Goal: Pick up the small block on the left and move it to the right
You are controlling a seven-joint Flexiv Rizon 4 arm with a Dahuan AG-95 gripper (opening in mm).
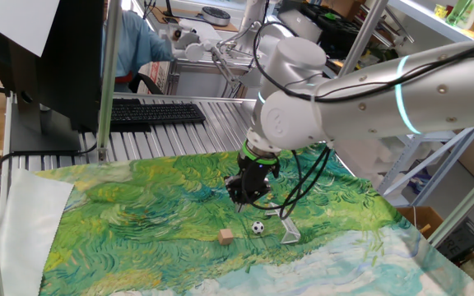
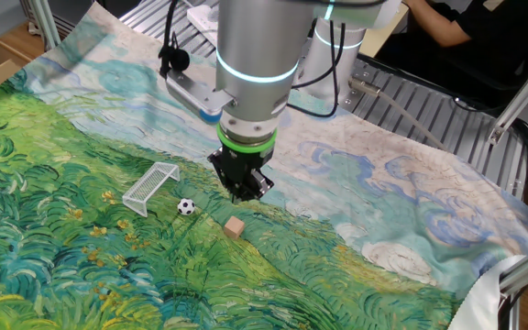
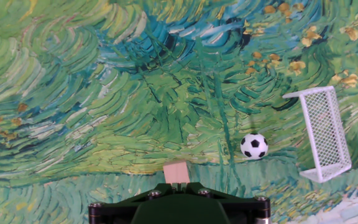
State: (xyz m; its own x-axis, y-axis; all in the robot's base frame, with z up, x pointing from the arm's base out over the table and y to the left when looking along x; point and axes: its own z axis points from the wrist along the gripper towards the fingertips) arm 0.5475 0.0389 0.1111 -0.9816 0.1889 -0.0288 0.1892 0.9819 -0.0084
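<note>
Though small, plain wooden block (image 1: 226,237)

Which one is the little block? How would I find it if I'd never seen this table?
Look at the big green painted cloth covering the table, then find the white goal frame with the tiny soccer ball beside it. Just past the ball sits the small block. It is the only plain tan cube there, not round and spotted like the ball or netted like the goal.

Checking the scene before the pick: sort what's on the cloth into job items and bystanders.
For the job:
- small block
- hand, hovering above the cloth, holding nothing

Just lying about:
- mini soccer ball
- white goal frame
- painted cloth
- keyboard behind
</note>
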